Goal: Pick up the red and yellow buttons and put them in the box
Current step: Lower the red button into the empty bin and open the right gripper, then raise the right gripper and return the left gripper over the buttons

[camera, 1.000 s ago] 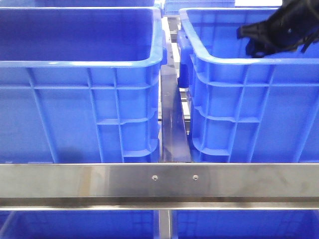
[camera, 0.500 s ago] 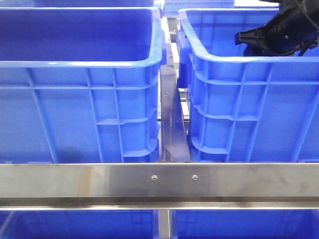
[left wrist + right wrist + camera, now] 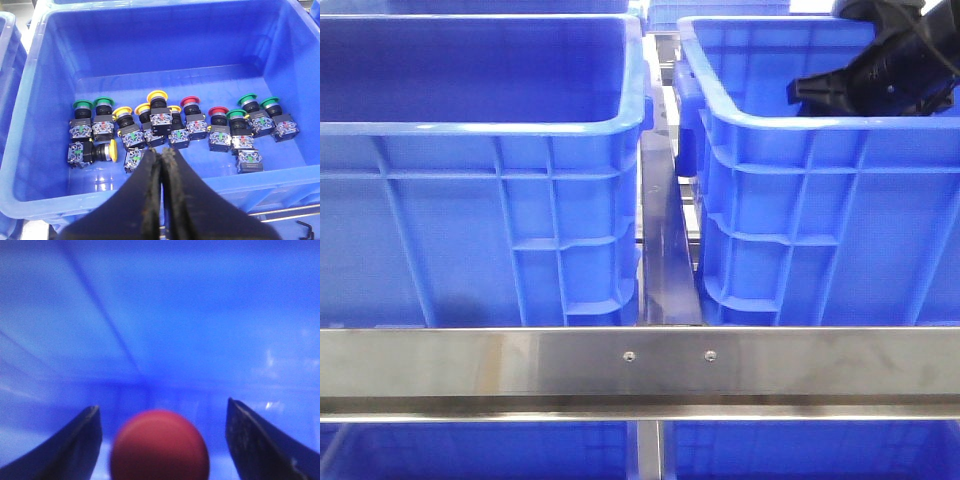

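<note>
Two big blue crates fill the front view: the left crate [image 3: 480, 180] and the right-hand box [image 3: 820, 200], with a steel rail [image 3: 640, 365] across the near side. The right gripper [image 3: 805, 92] hangs inside the box, jaws spread wide with a red button [image 3: 159, 446] between them, neither finger visibly touching it. The left gripper [image 3: 163, 165], jaws pressed together and empty, hovers over a crate of mixed buttons including a yellow button [image 3: 156, 96]. Closing off-centre could squirt the red cap sideways.

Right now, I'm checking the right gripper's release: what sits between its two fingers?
In the right wrist view, a red button cap sits between the open right gripper's fingers, with blue gaps showing either side.
</note>
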Robot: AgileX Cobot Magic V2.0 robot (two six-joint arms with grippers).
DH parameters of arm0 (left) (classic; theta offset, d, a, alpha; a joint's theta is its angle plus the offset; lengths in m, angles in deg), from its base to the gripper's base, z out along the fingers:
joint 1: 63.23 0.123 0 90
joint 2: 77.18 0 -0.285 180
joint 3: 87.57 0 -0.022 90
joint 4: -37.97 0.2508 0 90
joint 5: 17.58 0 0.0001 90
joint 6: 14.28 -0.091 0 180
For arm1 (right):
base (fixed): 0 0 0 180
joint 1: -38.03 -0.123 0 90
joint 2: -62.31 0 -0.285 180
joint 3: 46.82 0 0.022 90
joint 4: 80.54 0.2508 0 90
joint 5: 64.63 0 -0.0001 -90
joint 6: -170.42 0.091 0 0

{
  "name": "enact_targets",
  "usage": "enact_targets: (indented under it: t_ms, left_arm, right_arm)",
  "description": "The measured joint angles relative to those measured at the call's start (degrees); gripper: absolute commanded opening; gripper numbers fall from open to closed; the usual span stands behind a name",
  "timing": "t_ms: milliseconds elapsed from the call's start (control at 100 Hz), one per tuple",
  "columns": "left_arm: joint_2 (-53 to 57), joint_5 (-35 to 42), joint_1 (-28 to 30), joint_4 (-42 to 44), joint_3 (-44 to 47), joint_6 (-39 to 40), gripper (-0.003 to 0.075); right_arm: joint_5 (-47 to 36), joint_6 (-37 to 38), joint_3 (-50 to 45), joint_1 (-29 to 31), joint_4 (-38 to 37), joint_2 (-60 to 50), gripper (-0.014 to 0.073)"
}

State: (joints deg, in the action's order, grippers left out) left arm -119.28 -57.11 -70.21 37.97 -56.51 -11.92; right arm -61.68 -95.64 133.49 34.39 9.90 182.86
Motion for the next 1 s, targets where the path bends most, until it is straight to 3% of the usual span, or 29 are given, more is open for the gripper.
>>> enact_targets:
  t_ms: [340,1000]
  left_arm:
    - [0.0,0.0,0.0,0.0,0.0,0.0,-0.0019]
    - [0.0,0.0,0.0,0.0,0.0,0.0,-0.0019]
  right_arm:
    - [0.0,0.0,-7.5,0.0,0.0,-14.7,0.0545]
    - [0.5,0.0,-39.5,0.0,0.0,-64.6,0.0541]
